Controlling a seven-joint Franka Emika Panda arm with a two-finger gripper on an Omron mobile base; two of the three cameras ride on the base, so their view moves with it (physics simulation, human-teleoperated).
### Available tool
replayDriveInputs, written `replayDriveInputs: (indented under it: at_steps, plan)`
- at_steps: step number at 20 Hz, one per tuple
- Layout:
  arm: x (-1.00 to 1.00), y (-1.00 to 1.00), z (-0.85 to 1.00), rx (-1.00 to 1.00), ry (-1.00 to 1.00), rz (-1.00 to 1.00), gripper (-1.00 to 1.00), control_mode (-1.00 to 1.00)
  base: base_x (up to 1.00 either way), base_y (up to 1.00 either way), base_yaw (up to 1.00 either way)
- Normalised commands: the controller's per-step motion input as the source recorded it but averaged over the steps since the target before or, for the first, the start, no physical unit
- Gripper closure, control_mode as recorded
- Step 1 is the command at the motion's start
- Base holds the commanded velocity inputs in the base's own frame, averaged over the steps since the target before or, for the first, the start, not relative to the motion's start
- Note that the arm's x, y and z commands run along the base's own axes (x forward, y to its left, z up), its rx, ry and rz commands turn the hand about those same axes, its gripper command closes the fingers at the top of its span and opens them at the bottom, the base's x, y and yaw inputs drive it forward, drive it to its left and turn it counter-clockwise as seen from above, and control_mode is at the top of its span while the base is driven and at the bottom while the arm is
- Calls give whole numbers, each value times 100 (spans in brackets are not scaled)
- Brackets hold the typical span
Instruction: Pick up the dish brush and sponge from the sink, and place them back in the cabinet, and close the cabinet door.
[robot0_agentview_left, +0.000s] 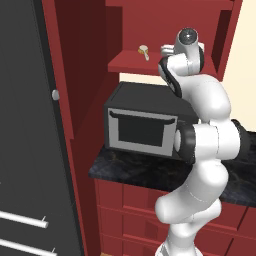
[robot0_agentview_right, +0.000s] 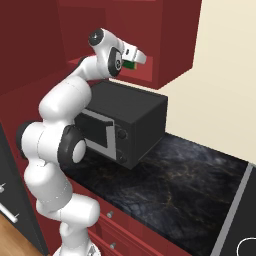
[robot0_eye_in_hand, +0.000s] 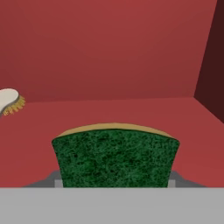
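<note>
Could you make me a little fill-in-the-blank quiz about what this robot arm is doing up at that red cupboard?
1. The gripper holds a dark ____ sponge.
2. The dish brush already lies on the cabinet's red ____.
3. Under the cabinet, a black ____ stands on the dark counter.

Missing words: green; shelf; microwave

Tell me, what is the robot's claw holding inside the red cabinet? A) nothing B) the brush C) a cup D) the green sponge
D: the claw is clamped on the green sponge above the cabinet shelf, while the dish brush already lies on that shelf, off to the side.
</note>
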Motion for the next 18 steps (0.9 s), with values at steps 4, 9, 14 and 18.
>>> replayDriveInputs:
  at_steps: [4, 9, 14, 18]
  plan:
    - [2, 0, 0, 0, 0, 0, -100, -100, 0, 0, 0]
    - [0, 0, 0, 0, 0, 0, -100, -100, 0, 0, 0]
    - [0, 0, 0, 0, 0, 0, -100, -100, 0, 0, 0]
    - [0, 0, 0, 0, 0, 0, -100, -100, 0, 0, 0]
